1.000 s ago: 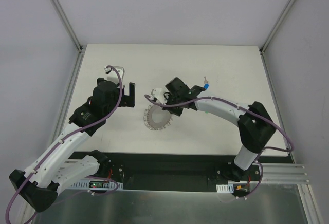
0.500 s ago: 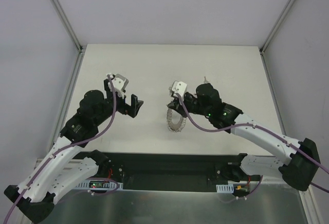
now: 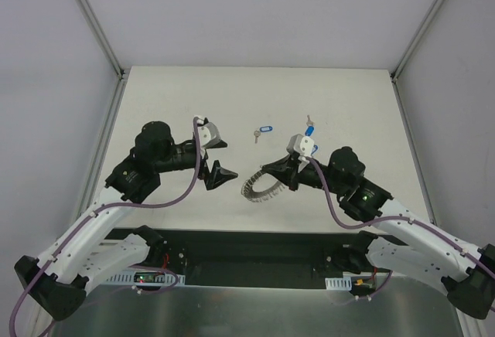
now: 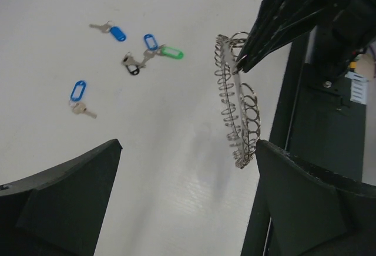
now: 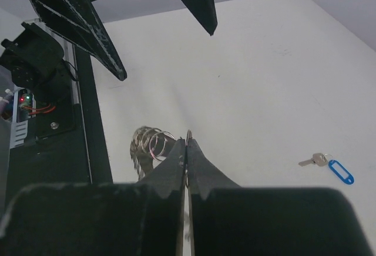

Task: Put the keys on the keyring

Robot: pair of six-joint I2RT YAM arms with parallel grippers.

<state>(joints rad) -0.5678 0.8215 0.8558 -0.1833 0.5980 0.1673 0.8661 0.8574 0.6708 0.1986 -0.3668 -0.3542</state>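
Observation:
The keyring (image 3: 260,189) hangs above the table, chain-like and edge-on, with my right gripper (image 3: 272,173) shut on its upper rim. The right wrist view shows the fingers pressed together on the keyring (image 5: 150,145), the gripper (image 5: 187,141) tips meeting at the wire. My left gripper (image 3: 216,160) stands open a little to the ring's left, facing it. In its own view the keyring (image 4: 237,100) hangs just past the right fingertip of the empty left gripper (image 4: 189,145). The keys lie on the table: blue tags (image 4: 117,33) (image 4: 150,41) (image 4: 77,90) and a green tag (image 4: 173,51).
One blue-tagged key (image 3: 264,131) lies behind the ring and another (image 3: 309,128) sits beside the right wrist. A black base rail (image 3: 255,248) runs along the near edge. Grey walls with metal posts (image 3: 93,20) enclose the white table (image 3: 356,105).
The right gripper has carried the keyring up off the table and turned it edge-on, its arm swinging right. The left gripper has turned and moved right toward the ring. The keys are uncovered.

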